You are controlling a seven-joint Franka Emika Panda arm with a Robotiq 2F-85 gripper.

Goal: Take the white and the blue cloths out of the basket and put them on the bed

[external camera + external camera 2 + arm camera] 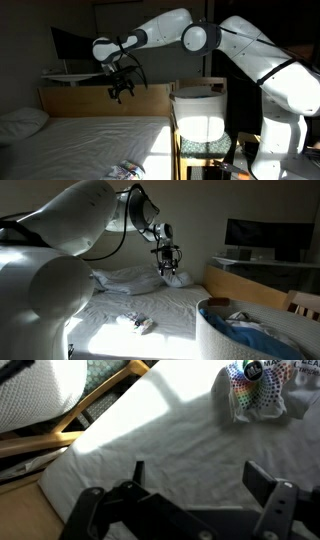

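An exterior view stands low beside the bed (90,140) and looks across its surface at mid range, with the arm (250,55) on the right. An exterior view sits close behind the arm, facing over the bed toward the pillows (125,277). The wrist view looks down on the bed past the claw (197,475). All three views share the bed, the basket (40,395) and a patterned cloth (255,390).

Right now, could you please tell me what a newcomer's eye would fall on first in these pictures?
The big white arm stretches out over the bed, its pincer open and empty in the air above the sheet. A small patterned cloth lies on the sunlit part of the bed. The white basket beside the bed holds a blue cloth.
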